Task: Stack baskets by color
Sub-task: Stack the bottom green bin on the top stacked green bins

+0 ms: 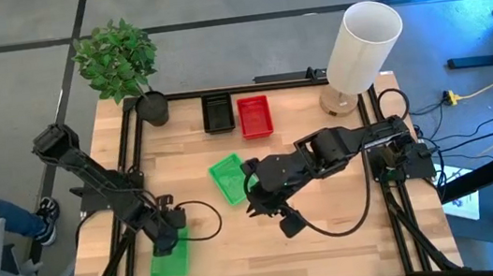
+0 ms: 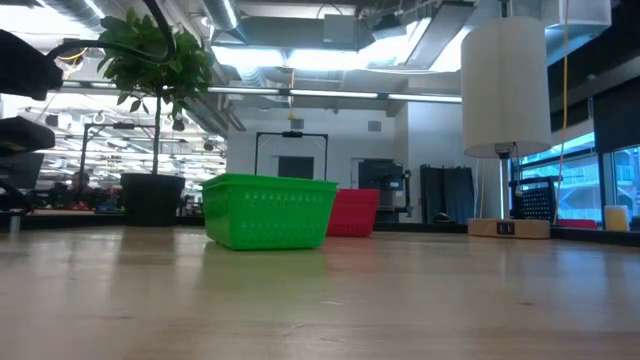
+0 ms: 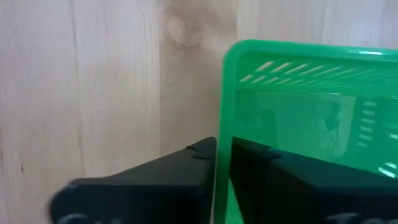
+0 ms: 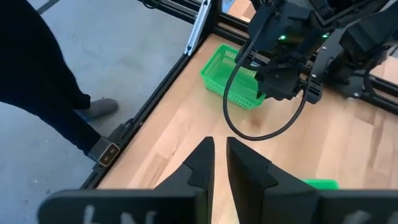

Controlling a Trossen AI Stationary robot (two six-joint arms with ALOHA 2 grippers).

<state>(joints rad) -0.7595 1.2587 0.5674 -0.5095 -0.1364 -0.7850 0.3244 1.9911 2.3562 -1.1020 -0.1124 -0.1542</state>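
From above, the left gripper [image 1: 170, 234] sits low on the left, right over a bright green plastic mesh basket [image 1: 169, 260] on the wooden table [image 1: 334, 240]. Another green basket [image 1: 228, 180] lies in the middle, beside the right gripper [image 1: 274, 212].

In the left wrist view, the jaws pinch the basket's wall between them.

In the right wrist view, the jaws are nearly shut and hold nothing.

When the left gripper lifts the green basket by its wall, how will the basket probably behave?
The green basket looks like thin mesh plastic, so probably light. The left gripper pinches one wall, so it may tilt and flex slightly. The smooth rim might slip.
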